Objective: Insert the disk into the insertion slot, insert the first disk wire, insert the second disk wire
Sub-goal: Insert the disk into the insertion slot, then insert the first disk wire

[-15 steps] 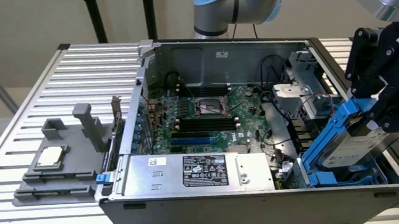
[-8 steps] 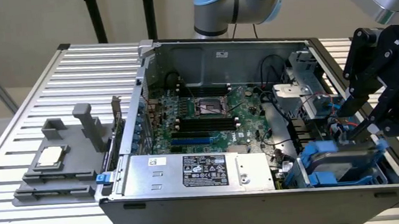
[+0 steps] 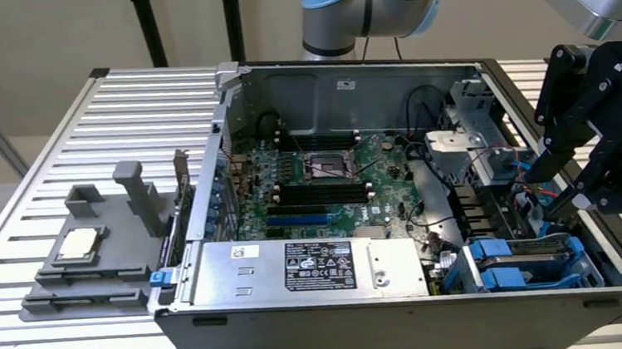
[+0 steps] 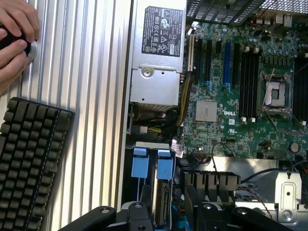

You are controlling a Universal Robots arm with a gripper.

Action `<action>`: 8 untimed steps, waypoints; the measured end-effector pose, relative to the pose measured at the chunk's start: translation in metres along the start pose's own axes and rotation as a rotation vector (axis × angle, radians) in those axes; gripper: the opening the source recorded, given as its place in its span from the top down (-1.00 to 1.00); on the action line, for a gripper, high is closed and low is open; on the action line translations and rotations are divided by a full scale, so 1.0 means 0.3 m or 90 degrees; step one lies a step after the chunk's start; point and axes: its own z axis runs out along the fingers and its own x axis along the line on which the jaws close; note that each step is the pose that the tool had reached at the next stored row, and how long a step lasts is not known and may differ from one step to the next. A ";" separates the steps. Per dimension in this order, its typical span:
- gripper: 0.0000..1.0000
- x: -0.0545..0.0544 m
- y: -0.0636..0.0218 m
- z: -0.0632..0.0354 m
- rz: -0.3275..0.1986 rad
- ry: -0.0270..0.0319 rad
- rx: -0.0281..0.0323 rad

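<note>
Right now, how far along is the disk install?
The disk looks seated in the insertion slot, between its blue tabs. The gripper is open above it, holding nothing. Whether either disk wire is plugged in I cannot tell, so both wire steps are unconfirmed.

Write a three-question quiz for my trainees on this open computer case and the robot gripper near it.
1. True or false: the black robot gripper is clamped on the silver metal box with the black label.
2. In the exterior view, where does the grey plastic fixture stand? A) to the left of the dark open computer case B) to its right C) inside it.
3. Fill in: the gripper's jaws stand ____ near the grey-blue plastic drive cage with bright blue tabs.
Key: 1 false; 2 A; 3 open.
</note>
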 end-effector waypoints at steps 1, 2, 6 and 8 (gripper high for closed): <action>0.19 0.000 0.001 0.000 0.000 0.0000 0.0000; 0.19 0.000 0.000 0.000 0.000 0.0000 0.0000; 0.19 0.000 0.000 0.000 0.000 0.0000 0.0000; 0.19 0.000 0.000 0.000 0.000 0.0000 0.0000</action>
